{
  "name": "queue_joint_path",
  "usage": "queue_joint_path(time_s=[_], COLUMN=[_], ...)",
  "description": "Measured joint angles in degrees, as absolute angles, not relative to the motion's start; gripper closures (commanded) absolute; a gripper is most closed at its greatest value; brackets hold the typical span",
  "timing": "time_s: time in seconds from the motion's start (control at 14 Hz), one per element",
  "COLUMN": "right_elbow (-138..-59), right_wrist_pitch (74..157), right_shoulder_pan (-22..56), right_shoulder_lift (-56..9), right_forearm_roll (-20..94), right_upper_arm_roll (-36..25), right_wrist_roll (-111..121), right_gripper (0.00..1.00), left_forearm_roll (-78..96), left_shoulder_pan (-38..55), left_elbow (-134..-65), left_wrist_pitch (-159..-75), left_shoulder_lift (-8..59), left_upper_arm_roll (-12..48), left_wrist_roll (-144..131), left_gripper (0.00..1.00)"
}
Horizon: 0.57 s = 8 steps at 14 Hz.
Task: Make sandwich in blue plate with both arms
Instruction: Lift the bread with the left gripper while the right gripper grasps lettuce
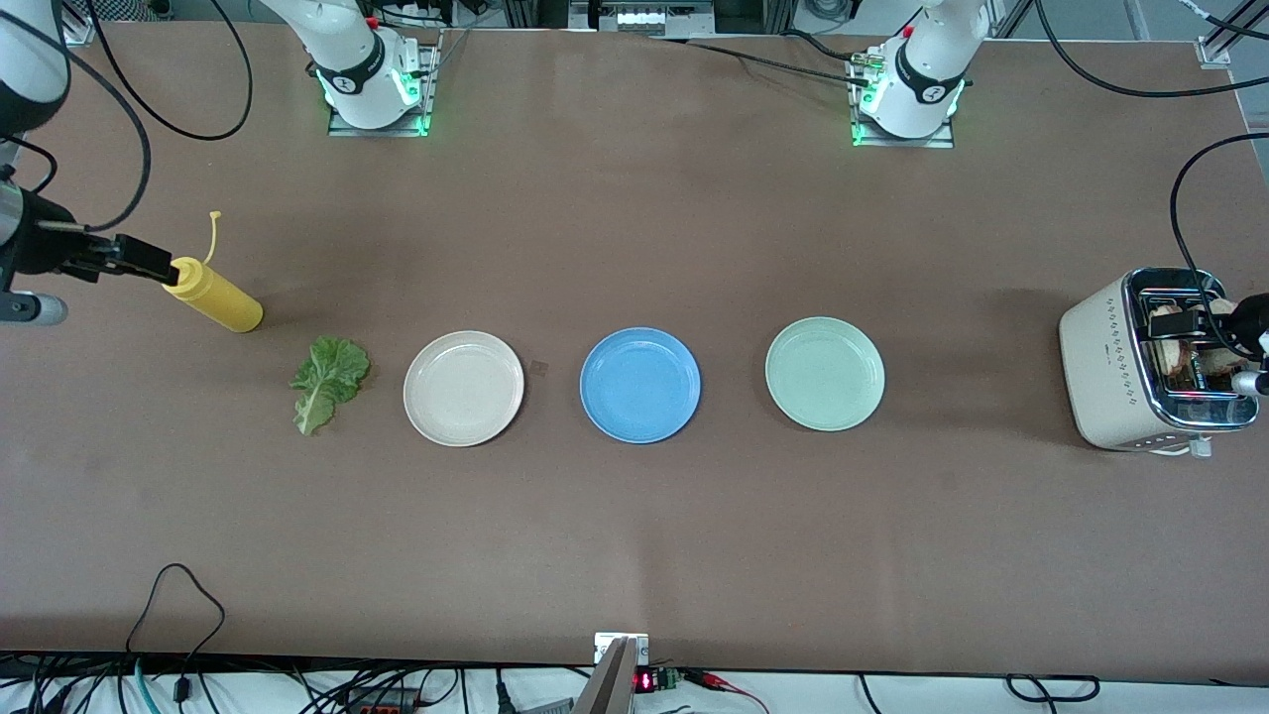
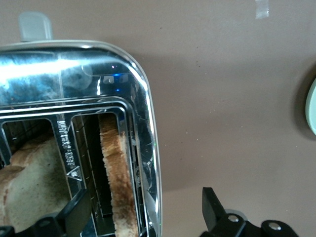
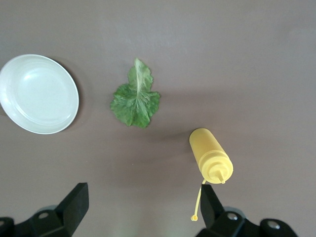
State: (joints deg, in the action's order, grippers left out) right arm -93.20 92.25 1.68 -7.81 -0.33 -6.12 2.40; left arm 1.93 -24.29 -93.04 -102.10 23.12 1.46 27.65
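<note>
The left gripper (image 2: 140, 217) hung spread over the chrome toaster (image 1: 1140, 372), straddling one of two bread slices (image 2: 118, 182) in its slots. The right gripper (image 3: 140, 207), also spread, hovered over the yellow squeeze bottle (image 1: 213, 296). Between three round plates, the smooth blue plate (image 1: 640, 385) sat bare; the crinkly lettuce leaf (image 1: 325, 382) lay near the bottle.

The blue plate (image 1: 639, 385) lies bare, with open table all round it. The cream plate (image 1: 463, 388) and green plate (image 1: 824, 374) flank it, each with a clear gap between.
</note>
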Motion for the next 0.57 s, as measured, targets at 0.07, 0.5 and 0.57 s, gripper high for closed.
queue_joint_path(time_s=[0.07,0.5,0.57], right_elbow=[-93.21,-93.33,-93.38], right_wrist_pitch=[91.70,90.86,91.03], right_shoulder_pan=[1.68,1.72,1.71], right_shoulder_lift=[-8.78,-12.90,-13.81], right_forearm_roll=[-0.33,-0.35,-0.36], right_upper_arm_roll=[-6.11,-6.03,-6.02], right_wrist_roll=[2.40,2.23,2.14], right_gripper=[0.00,0.00,0.00], left_forearm_roll=[1.93,1.93,1.83], left_shoulder_pan=[-24.46,-25.69,-25.74], left_elbow=[-93.04,-93.03,-92.99], left_wrist_pitch=[-102.10,-102.11,-102.20], left_shoulder_lift=[23.32,24.37,24.37], left_upper_arm_roll=[1.47,1.46,1.42], left_wrist_roll=[27.81,28.29,28.30], left_gripper=[0.28,0.89,0.95])
